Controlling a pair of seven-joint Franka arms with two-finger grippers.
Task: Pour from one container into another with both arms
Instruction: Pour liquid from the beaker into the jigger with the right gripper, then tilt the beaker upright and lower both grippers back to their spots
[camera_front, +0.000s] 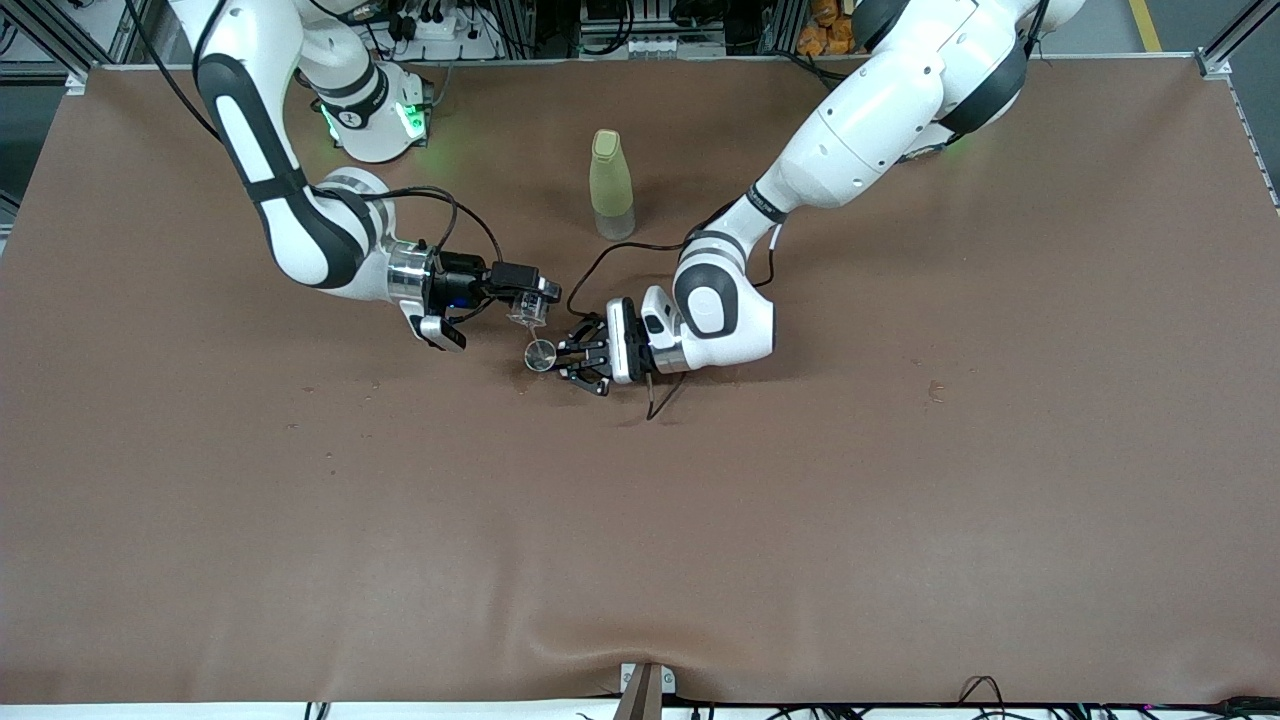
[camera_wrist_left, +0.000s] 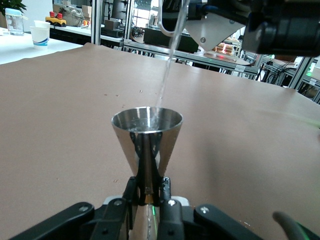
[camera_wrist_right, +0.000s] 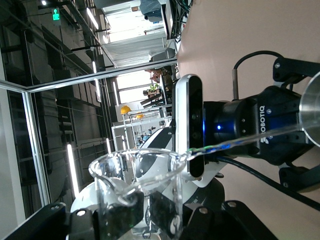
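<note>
Left pincer (camera_front: 572, 362) clamps a steel jigger (camera_front: 541, 354); right pincer (camera_front: 528, 300) grips a tilted, pouring glass beaker (camera_wrist_right: 145, 180) above it.

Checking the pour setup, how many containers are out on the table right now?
3: a glass beaker tilted in the right gripper, a metal jigger below it in the left gripper, and a green bottle standing nearer the bases.

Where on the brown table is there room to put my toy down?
The wide stretch of brown table nearer the front camera than both tools is bare, as are both ends. It is crowded mid-table: the right tool tips a clear glass beaker over the shiny metal cone cup held by the left tool, with the pale green bottle standing farther from the camera.
</note>
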